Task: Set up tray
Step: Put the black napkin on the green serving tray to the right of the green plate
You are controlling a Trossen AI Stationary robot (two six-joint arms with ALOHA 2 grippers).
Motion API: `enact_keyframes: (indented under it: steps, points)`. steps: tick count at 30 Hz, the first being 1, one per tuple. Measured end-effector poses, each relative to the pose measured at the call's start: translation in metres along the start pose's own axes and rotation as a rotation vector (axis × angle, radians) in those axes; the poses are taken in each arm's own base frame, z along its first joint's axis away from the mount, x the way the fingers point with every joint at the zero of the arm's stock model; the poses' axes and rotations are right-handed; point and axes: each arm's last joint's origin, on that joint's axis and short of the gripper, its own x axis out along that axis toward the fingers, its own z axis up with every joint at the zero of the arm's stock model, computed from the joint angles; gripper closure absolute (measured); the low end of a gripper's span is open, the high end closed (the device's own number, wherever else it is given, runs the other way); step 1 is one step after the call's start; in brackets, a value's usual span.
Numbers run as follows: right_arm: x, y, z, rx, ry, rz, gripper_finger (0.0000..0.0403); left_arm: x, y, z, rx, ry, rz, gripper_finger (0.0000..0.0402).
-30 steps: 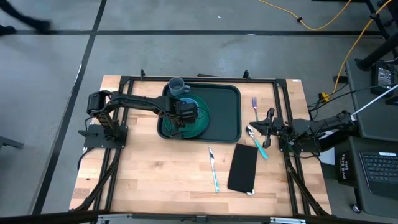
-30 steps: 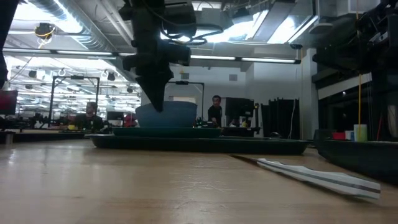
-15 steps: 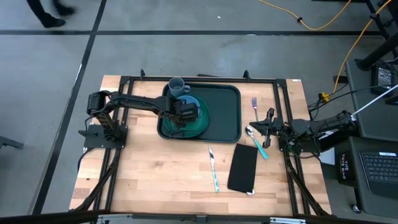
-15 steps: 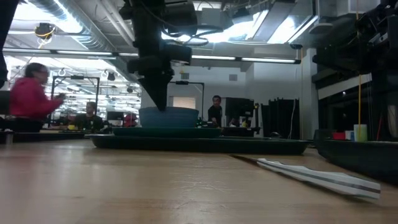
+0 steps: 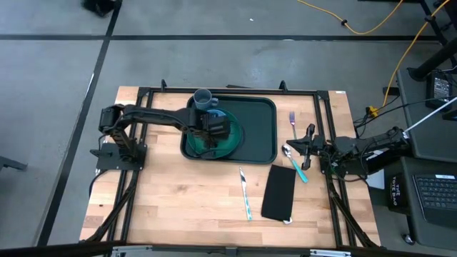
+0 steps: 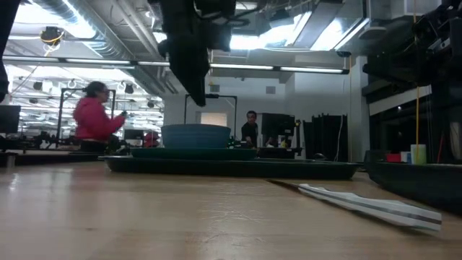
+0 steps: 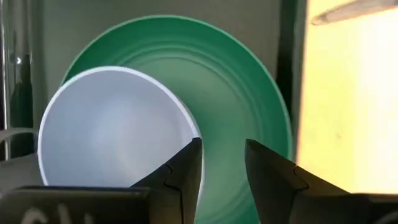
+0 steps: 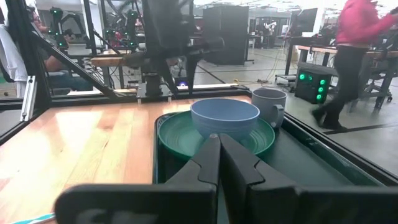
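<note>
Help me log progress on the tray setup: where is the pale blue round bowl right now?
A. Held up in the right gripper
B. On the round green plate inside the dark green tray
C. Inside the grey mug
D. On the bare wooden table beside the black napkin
B: the pale blue round bowl sits on the round green plate inside the dark green rectangular tray, with the open left gripper just above it.

Tray [image 5: 260, 132] dark green; plate [image 7: 249, 93] a lighter mid green; bowl [image 8: 224, 116] pale blue; mug [image 8: 268, 104] grey-blue. Napkin [image 5: 279, 192] plain black at 5 o'clock of the tray, tabletop [image 5: 186, 200] light striped wood. Both arms dark; person's top [image 6: 92, 120] red.
</note>
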Motion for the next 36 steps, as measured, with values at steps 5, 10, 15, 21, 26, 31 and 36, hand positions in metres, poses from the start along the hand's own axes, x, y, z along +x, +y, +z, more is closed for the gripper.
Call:
enact_keyframes:
  steps: [5,10,15,21,26,31,36]
  points:
    - [0.0,0.0,0.0,0.0,0.0,0.0,0.0393,-0.025,-0.006,0.003,0.028,-0.032,0.027,0.0293]
    - [0.0,0.001,0.0,0.013,0.0,0.017,0.0393,-0.046,-0.013,-0.013,0.002,-0.105,0.085,0.0317]
    - [0.0,0.001,0.0,0.021,0.002,0.037,0.0393,-0.054,-0.026,-0.039,-0.037,-0.291,0.082,0.0349]
    - [0.0,0.001,0.0,0.023,0.002,0.042,0.0393,-0.054,-0.039,-0.078,-0.066,-0.514,0.077,0.0381]
    - [0.0,0.001,0.0,0.063,0.002,0.045,0.0393,-0.045,-0.051,-0.11,-0.078,-0.685,0.05,0.0396]
    - [0.0,0.001,0.0,0.127,0.005,0.046,0.0393,-0.043,-0.061,-0.13,-0.064,-0.862,0.018,0.0401]
    - [0.0,0.001,0.0,0.127,0.005,0.045,0.0393,-0.045,-0.068,-0.143,-0.033,-1.004,0.013,0.0398]
